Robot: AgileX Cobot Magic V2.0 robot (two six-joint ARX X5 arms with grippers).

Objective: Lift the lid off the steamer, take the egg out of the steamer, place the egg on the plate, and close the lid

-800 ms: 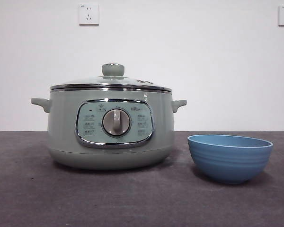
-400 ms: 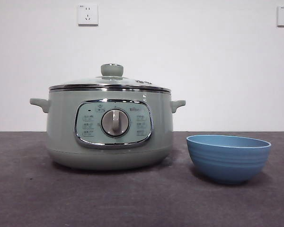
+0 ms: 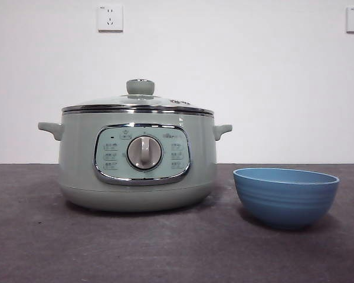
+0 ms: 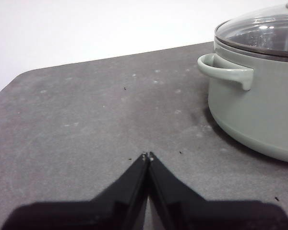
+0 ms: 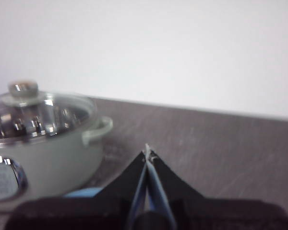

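Note:
The sage-green steamer (image 3: 138,159) stands on the dark table, left of centre, with the glass lid (image 3: 138,103) closed on it and its green knob (image 3: 140,87) on top. The egg is hidden. The blue plate (image 3: 286,196), a bowl, sits to its right, empty as far as I can see. My left gripper (image 4: 147,155) is shut and empty, low over the table beside the steamer (image 4: 259,105) near one handle. My right gripper (image 5: 147,152) is shut and empty, above the plate (image 5: 84,192), beside the steamer (image 5: 43,143). Neither gripper shows in the front view.
A white wall with two sockets (image 3: 110,17) stands behind the table. The table's rounded corner (image 4: 19,79) shows in the left wrist view.

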